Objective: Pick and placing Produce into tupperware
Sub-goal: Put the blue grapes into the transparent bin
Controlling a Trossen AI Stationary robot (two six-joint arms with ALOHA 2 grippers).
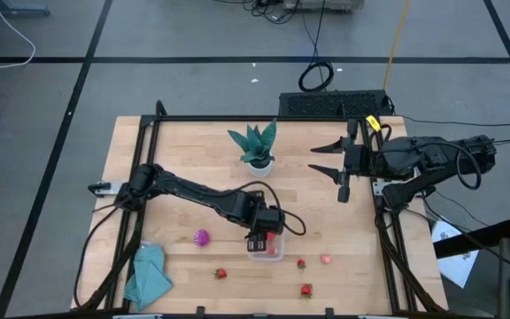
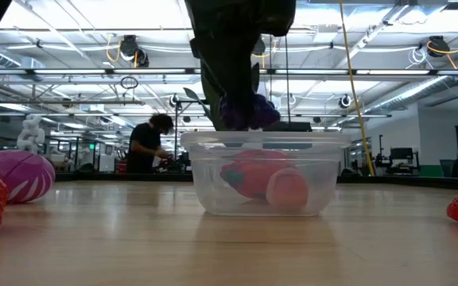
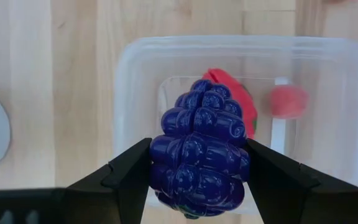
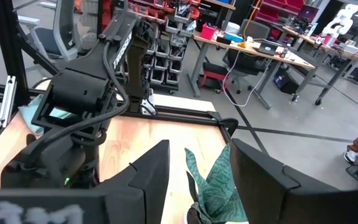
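Hanging just above the open tupperware, a dark purple berry sits clamped between the two fingers of the left hand. From the low view the clear container already holds a red strawberry and a pale pink fruit, with the purple piece poised over its rim. The container stands on the near middle of the desk. A magenta fruit lies to its left, apart from it. Four red strawberry pieces lie loose on the wood: one near the front edge left of the container, and three to its right. A teal cloth is bunched at the near left corner. A green potted plant stands toward the far middle. The right hand waits over the far right of the desk, holding nothing, its fingers parted. In the room beyond, a person in dark clothing stands at a bench.
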